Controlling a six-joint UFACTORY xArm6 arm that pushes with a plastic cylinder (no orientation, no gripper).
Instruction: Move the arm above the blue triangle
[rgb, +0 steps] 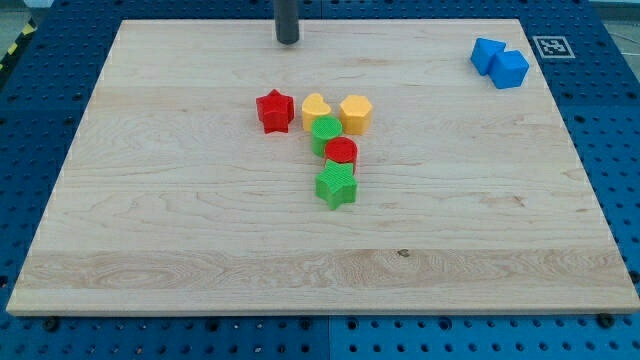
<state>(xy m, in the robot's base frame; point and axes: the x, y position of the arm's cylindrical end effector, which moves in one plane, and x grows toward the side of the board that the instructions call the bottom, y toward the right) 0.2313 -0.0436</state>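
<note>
The end effector is a plain rod with no jaws to spread or press; its tip (288, 41) is set near the table's (150, 250) top edge. Two blue blocks (499, 62) are seen touching at the top right corner, so the triangle may be mistaken.

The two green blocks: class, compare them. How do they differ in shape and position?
The green star has points; the green round block looks rounded. The star lies nearest the view's bottom, below the red round block; the round one lies above it, by the yellow blocks. Both are ridged green.
</note>
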